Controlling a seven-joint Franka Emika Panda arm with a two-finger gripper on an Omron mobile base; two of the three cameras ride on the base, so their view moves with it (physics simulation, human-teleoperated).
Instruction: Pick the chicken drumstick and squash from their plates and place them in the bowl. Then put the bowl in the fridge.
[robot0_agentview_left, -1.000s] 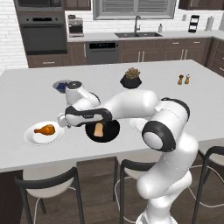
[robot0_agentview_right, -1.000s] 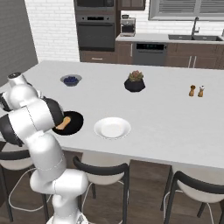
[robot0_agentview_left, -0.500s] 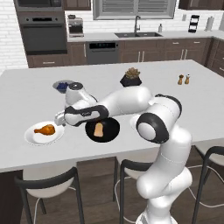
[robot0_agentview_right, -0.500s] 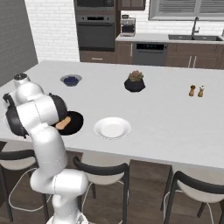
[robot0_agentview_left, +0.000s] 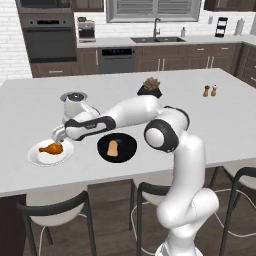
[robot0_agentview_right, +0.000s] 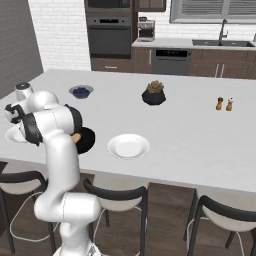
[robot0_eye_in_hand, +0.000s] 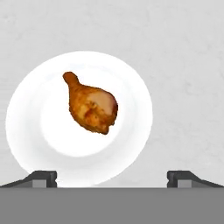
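No legible text, labels, brands, numbers or signs on any surface. Oven and dishwasher panels are too small and blurred to read.

Small orange-brown roasted chicken drumstick, bulbous at one end and tapering to a thin bone end, lying flat near the middle of a round plain white shallow plate. Same drumstick and plate just left of the round glossy black bowl on the white desk. Pale tan-orange oblong squash piece lying inside that bowl, near its centre. Second round white shallow plate, bare, just right of the black bowl, apart from it.
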